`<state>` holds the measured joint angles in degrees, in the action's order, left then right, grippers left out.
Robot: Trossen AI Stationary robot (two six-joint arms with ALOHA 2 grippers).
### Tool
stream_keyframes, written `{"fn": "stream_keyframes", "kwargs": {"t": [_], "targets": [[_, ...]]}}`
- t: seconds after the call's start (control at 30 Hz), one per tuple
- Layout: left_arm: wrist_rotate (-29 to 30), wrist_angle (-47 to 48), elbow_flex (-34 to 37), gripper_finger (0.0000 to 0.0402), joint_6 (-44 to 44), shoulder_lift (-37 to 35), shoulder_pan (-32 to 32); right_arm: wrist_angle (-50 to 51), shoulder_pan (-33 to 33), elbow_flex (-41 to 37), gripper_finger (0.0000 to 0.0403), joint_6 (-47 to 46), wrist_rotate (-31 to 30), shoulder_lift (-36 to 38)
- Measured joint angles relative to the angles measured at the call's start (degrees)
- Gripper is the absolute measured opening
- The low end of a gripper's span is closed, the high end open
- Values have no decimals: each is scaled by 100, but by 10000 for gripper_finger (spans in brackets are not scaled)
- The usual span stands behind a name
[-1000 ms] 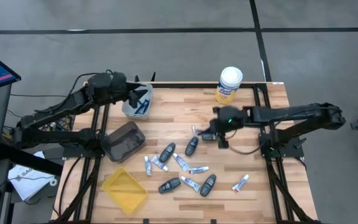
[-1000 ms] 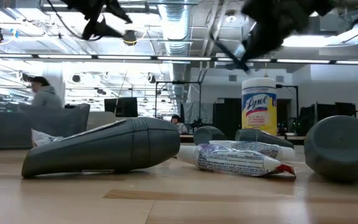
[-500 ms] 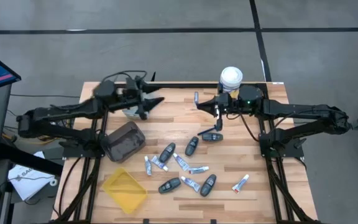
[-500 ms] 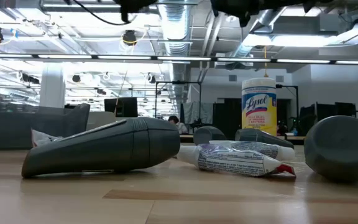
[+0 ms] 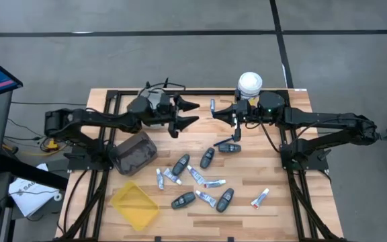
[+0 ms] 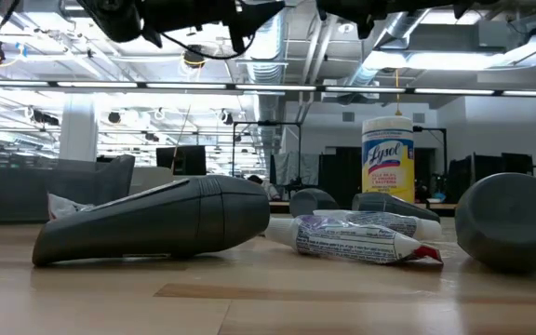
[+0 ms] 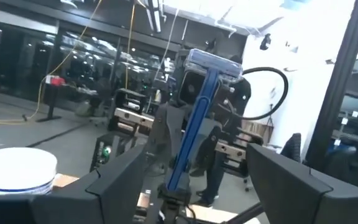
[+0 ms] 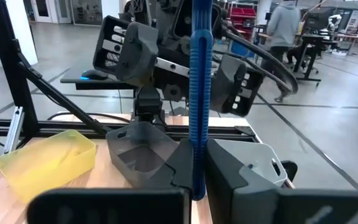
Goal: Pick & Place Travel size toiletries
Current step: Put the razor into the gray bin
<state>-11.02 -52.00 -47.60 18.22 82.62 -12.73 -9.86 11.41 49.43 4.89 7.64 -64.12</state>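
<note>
Blue razor (image 5: 213, 107) clamped in right end effector (image 5: 226, 111), head pointing up, opposite gaping left end effector (image 5: 191, 111).

Left hand (image 5: 188, 113) spread open, facing the apparently clamped right hand (image 5: 215, 110).

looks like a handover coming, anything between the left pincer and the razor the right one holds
Nothing. In the high view only bare table shows between the open left pincer and the blue razor clamped in the right pincer.

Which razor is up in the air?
The blue razor pinched upright in the right claw, near the white-lidded can. The other razor lies on the table.
</note>
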Motion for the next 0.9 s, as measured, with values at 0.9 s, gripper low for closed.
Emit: {"fn": "stream_keyframes", "kwargs": {"t": [0.9], "targets": [[-285, 59, -803, 272, -164, 832, 42, -200, -52, 15, 12, -134, 327, -356]]}}
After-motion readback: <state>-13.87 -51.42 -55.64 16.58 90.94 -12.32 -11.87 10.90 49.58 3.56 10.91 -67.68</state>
